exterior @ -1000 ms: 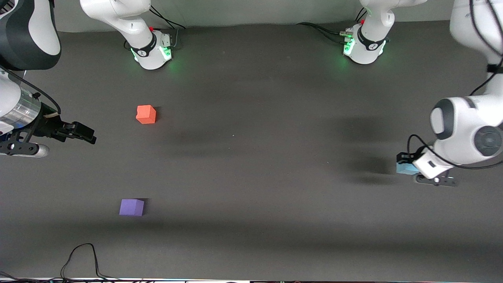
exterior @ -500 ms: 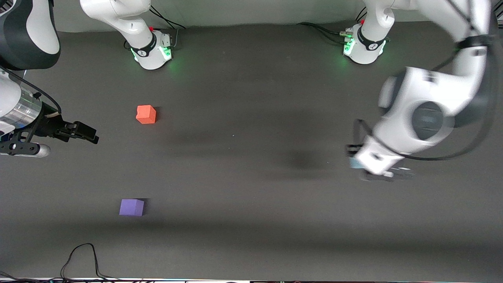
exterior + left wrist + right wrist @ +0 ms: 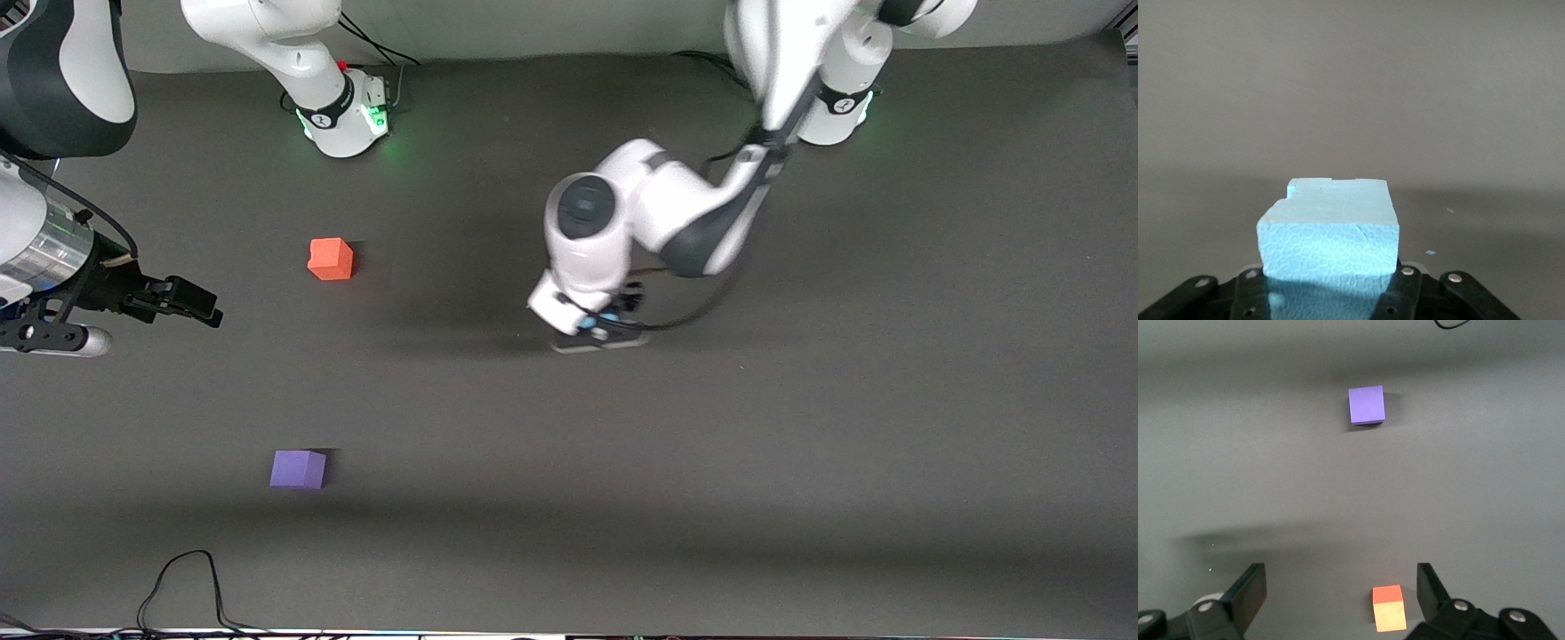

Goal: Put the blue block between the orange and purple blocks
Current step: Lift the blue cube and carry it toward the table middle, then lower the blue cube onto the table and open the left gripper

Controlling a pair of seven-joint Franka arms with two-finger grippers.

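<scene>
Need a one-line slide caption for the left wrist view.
Left pincer shut on the light sky-blue matte foam cube, carried above bare dark grey table.

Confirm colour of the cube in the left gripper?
Light sky-blue cube, clearest in the left wrist view, held by the left gripper.

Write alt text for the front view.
The left hand, shut on the blue block, hangs over mid-table. The orange block and, nearer the camera, the purple block sit apart toward the right arm's end, where the open right hand waits.
</scene>
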